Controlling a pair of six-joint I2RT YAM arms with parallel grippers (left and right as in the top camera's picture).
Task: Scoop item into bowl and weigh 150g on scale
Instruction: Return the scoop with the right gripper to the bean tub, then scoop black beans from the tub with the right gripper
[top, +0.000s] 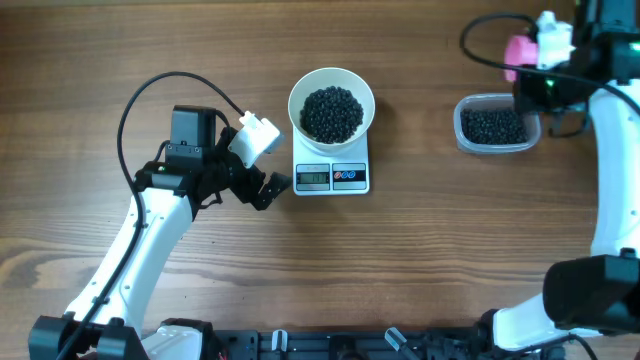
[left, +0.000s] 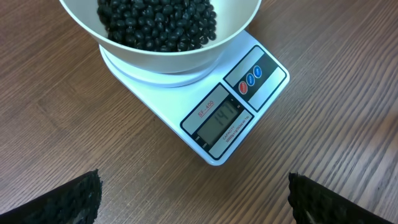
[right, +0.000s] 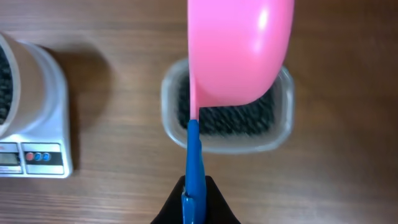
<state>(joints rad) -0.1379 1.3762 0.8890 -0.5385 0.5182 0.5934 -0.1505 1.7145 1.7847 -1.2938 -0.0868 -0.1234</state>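
From overhead we take in the whole wooden table (top: 430, 260). The small white rectangular digital scale (top: 331, 176) stands near the middle, toward the far edge. The round plain white bowl (top: 298, 90) sits on its platform. The clear rounded-rectangular plastic tub (top: 493, 126) lies well apart from them, toward the table's right edge. The left gripper (top: 272, 186) rests just beside the scale's left side. The pink plastic scoop (top: 517, 55) hangs near the tub's far rim.

The left wrist view adds a close look at the scale's grey display (left: 219, 119), which shows dark digits that we cannot read with certainty. Beside it are red and blue buttons (left: 250, 79). The black fingertips (left: 74, 199) sit in the lower corners, spread wide with only bare wood between them.

Only the right wrist view shows the grip. The right gripper (right: 194, 200) has its fingers pressed together on the scoop's blue handle (right: 193, 155). The scoop's pink underside faces the camera above the tub, so we cannot tell what it carries.

The tiny round black beans (top: 332, 113) form a loose dark heap in the bowl, below its rim, each bead faintly glossy. More of them cover the tub's floor, blurred in the wrist view.
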